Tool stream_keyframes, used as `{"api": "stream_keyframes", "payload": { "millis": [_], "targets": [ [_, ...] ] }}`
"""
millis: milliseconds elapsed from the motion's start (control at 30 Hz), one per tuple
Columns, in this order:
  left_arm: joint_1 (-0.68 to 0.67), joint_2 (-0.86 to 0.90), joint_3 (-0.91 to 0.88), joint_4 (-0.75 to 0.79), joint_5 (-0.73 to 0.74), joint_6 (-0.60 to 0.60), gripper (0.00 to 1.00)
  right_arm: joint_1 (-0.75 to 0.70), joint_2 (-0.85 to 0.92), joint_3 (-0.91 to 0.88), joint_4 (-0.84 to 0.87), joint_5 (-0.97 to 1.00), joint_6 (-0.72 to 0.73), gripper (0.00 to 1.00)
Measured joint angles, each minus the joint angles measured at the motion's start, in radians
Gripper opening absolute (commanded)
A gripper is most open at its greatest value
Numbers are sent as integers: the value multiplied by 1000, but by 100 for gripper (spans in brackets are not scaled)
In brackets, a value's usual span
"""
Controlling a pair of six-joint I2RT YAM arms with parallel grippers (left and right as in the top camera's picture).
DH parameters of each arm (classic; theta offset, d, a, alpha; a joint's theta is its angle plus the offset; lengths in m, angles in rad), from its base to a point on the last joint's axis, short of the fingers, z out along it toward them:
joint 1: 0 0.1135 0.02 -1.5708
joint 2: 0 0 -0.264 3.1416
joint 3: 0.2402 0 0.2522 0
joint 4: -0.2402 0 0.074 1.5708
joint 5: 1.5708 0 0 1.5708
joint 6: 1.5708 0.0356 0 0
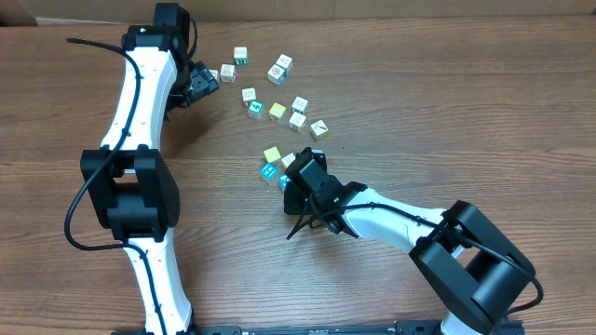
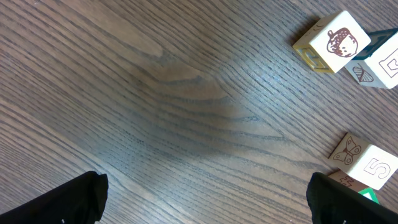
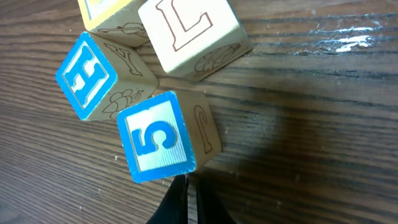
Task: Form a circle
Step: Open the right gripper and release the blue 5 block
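No circle is formed; its pieces, small printed cubes, lie scattered across the table's middle, among them a white one [image 1: 279, 67], a yellow one [image 1: 277, 111] and a blue one [image 1: 268, 171]. My right gripper [image 3: 188, 185] is shut with nothing in it, and its tip touches the near edge of a blue "5" cube [image 3: 155, 140]. A blue "H" cube [image 3: 87, 78] and a white "L" cube [image 3: 189, 34] crowd just beyond. My left gripper [image 2: 205, 205] stands open over bare wood at the cluster's upper left. An acorn cube [image 2: 339, 40] lies off to its right.
The wooden table [image 1: 447, 93] reaches the frame edges. A white "5" cube with a butterfly side [image 2: 367, 165] sits close to the left gripper's right finger [image 2: 348, 202]. Both arms lie over the table, the left arm [image 1: 140, 112] along the left side and the right arm [image 1: 400, 219] from the lower right.
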State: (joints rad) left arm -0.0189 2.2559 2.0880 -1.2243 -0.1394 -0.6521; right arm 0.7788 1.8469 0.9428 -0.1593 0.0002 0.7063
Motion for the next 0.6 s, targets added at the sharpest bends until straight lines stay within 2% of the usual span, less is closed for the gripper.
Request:
{"api": "stream_keyframes", "payload": {
  "millis": [600],
  "targets": [
    [0,0,0,0,0,0,100,0,0,0,56,21,0,10]
  ]
}}
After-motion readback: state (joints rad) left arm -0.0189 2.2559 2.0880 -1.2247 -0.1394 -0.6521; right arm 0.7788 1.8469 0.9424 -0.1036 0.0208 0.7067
